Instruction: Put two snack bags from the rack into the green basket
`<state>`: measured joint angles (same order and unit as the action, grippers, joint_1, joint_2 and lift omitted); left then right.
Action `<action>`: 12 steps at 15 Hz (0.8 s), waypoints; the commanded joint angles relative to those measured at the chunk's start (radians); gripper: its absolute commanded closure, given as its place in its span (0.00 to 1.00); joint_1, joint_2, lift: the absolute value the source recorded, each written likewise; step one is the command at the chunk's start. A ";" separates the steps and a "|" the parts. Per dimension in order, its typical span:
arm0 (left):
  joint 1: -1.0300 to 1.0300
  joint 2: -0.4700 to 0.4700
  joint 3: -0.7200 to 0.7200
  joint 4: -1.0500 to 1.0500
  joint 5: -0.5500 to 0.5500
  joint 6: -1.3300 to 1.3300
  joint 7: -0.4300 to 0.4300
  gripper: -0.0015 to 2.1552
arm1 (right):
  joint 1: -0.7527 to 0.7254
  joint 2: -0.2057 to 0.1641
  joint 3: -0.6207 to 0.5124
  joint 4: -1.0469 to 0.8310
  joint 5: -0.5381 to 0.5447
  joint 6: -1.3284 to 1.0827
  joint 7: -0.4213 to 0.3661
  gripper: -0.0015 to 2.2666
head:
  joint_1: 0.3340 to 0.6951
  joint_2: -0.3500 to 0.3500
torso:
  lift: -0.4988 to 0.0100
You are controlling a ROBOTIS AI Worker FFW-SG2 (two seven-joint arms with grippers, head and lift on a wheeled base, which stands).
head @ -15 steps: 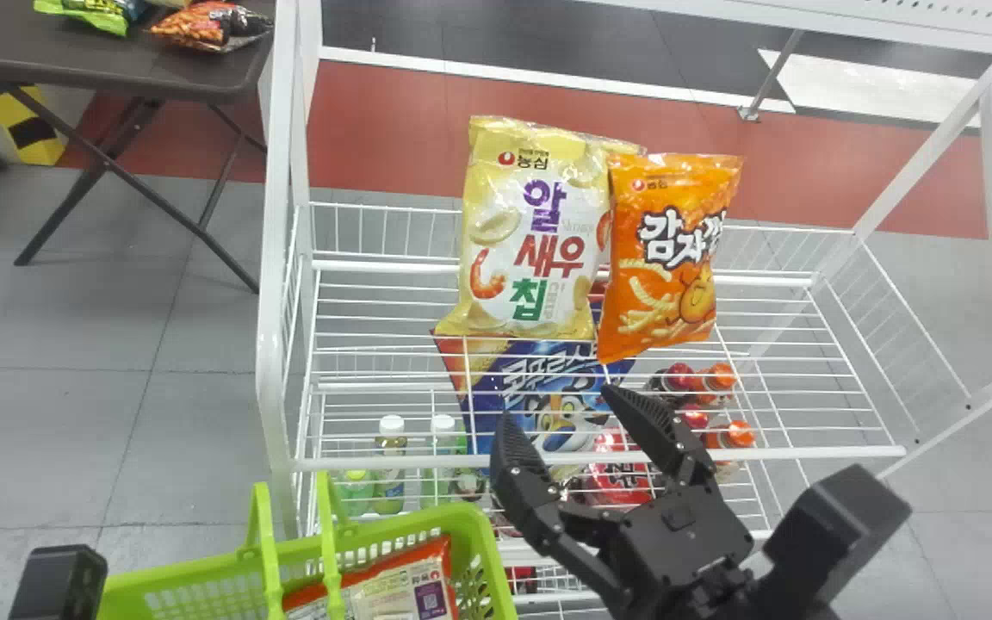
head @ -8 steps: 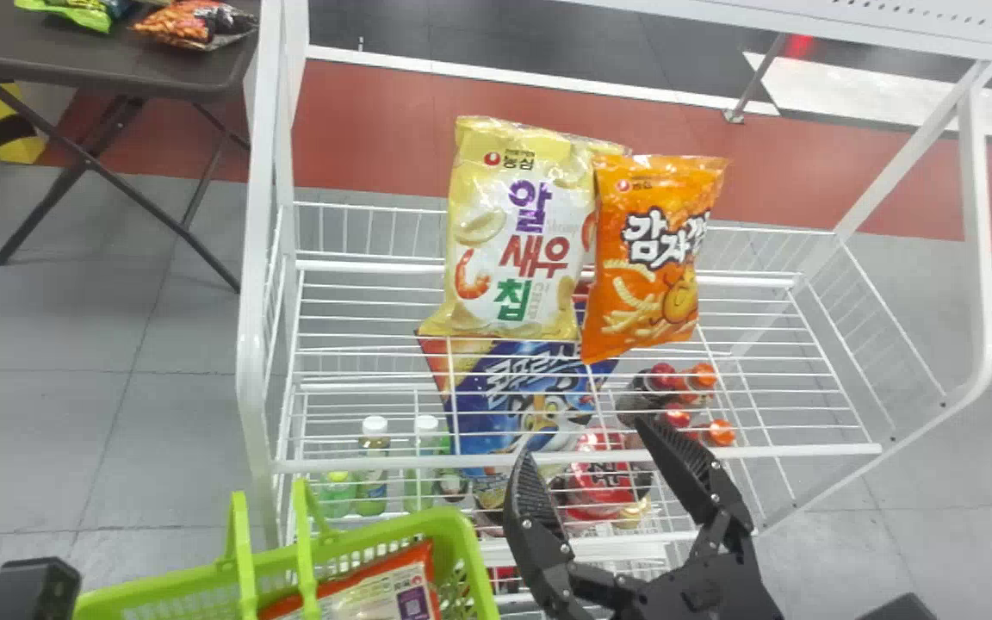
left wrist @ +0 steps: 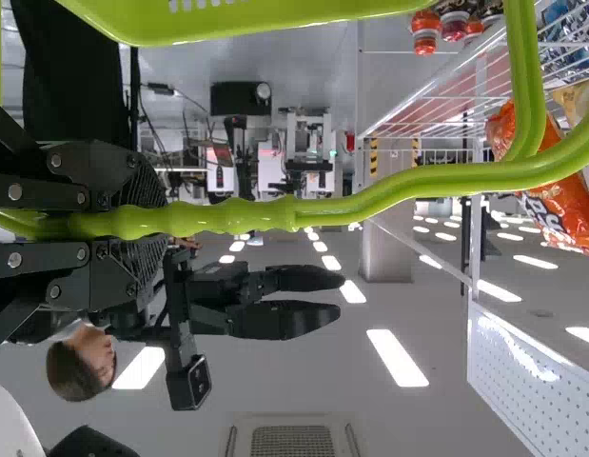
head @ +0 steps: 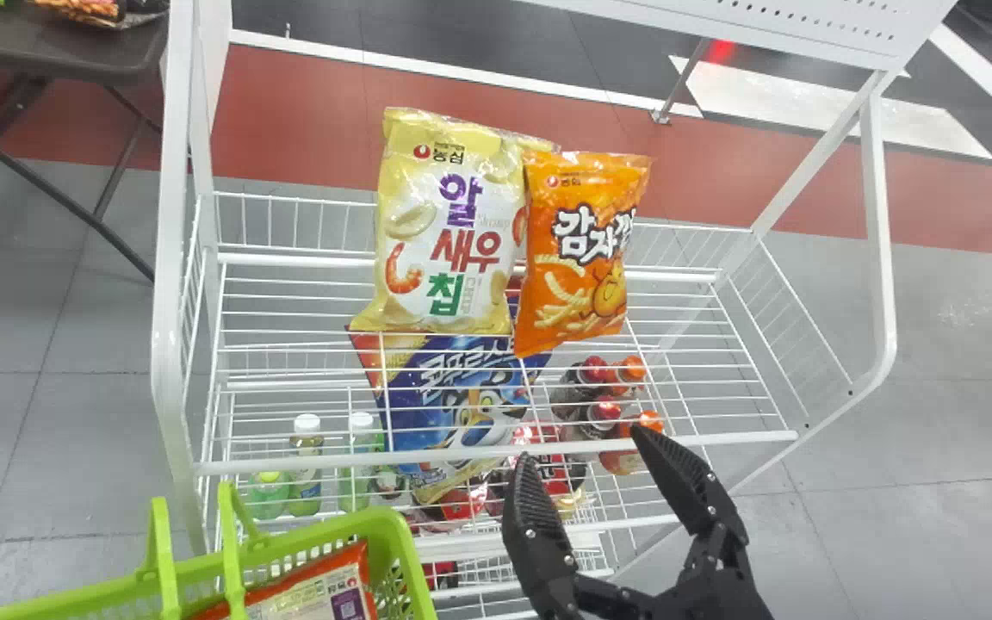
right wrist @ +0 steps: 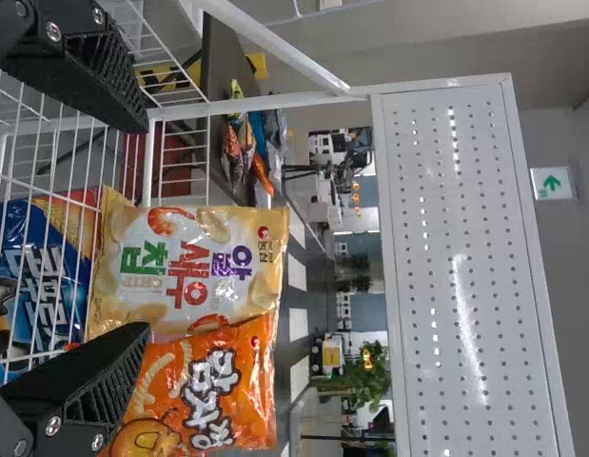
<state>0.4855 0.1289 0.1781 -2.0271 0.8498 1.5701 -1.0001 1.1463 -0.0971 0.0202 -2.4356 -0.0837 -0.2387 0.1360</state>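
Head view: one snack bag (head: 324, 594) lies in the green basket (head: 380, 522), apparently leaving one to go, while a yellow bag (head: 453, 228) and an orange bag (head: 582, 258) stand on the rack (head: 169, 344). The robot's right gripper (head: 582, 446) hangs, spread and empty, at the rack's front, aimed toward the bags; the left gripper (left wrist: 147, 224) is clenched around the basket's handle (left wrist: 437, 181).

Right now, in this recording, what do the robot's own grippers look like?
The right gripper is matte black, with two flat fingers that narrow toward the tips. Their inner faces are ridged, and small silvery screws dot the joints. The left gripper is black too, built of blocky jointed links with round silvery screws and textured inner faces.
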 commanded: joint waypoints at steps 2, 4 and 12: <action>0.004 0.000 0.001 -0.002 0.000 0.001 0.000 0.64 | 0.009 -0.001 0.000 -0.014 -0.004 -0.007 -0.001 0.04 | 1.00 0.00 | 0.97; 0.004 0.000 0.001 -0.002 0.000 0.001 0.002 0.64 | 0.010 -0.003 0.003 -0.017 -0.004 -0.007 0.001 0.04 | 1.00 0.00 | 0.97; 0.004 0.000 0.001 -0.005 0.000 0.001 0.003 0.64 | 0.009 -0.003 0.007 -0.016 -0.004 -0.013 -0.001 0.04 | 1.00 0.00 | 0.97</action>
<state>0.4893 0.1288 0.1795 -2.0309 0.8498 1.5701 -0.9974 1.1564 -0.0998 0.0276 -2.4522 -0.0877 -0.2496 0.1350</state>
